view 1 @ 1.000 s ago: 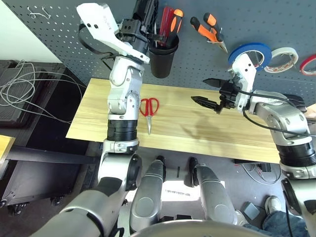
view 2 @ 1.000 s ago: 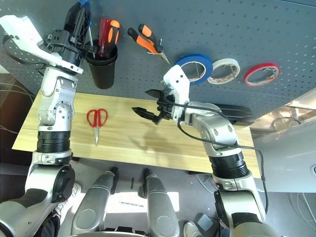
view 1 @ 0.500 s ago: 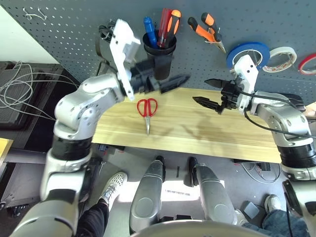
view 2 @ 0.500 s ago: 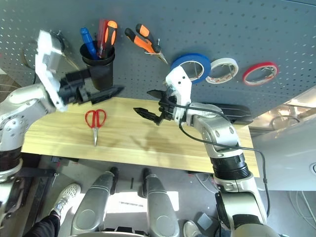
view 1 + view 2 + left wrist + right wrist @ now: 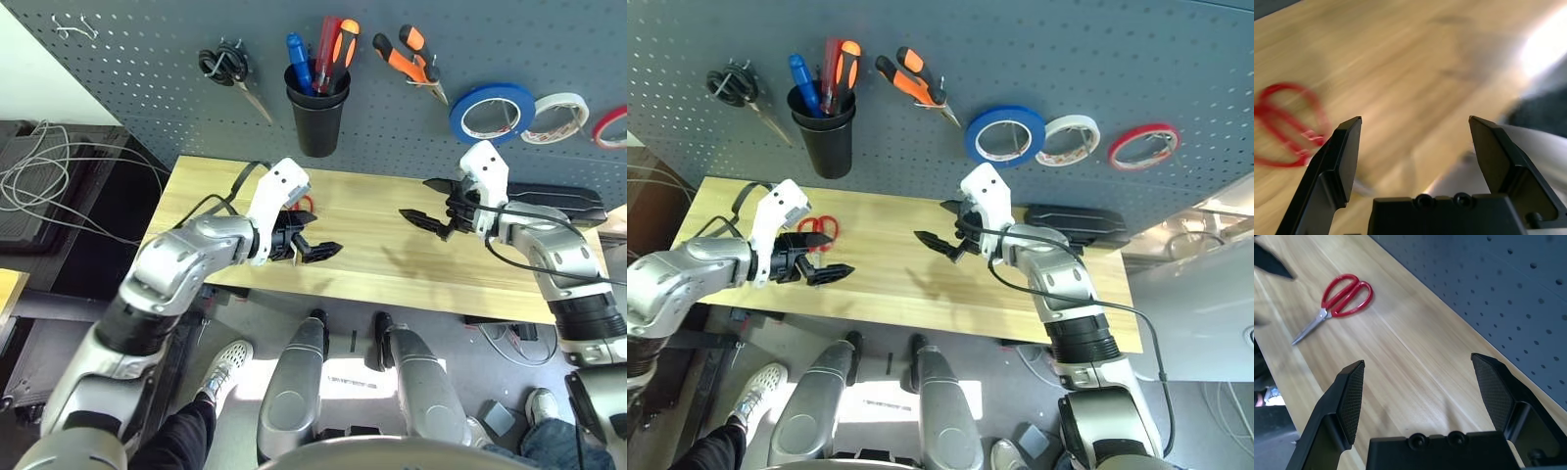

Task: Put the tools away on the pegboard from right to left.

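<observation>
Head view: my left gripper (image 5: 318,247) hangs wide open and empty just beside the red scissors (image 5: 815,228) on the table (image 5: 392,259); pegboard (image 5: 127,88) behind, so a low approach could shove them. Left wrist: scissors off to one side of the fingers (image 5: 1337,161), so closing misses. Right wrist: right gripper (image 5: 1425,396) wide, empty, scissors far off.

A: From my remote station, I list the items around the wooden table (image 5: 372,259). What sits above it?

B: I see black-handled scissors (image 5: 227,70) hanging above its far left end. Above its right end hang a white tape roll (image 5: 557,117) and, further right, a red tape roll (image 5: 613,127).

A: Anything else?

B: A black case (image 5: 549,201) lies at the table's far right edge. Left of the table I see a tangle of grey cables (image 5: 44,176) on dark equipment. A person's shoe (image 5: 227,364) shows below the table's near edge.
</observation>
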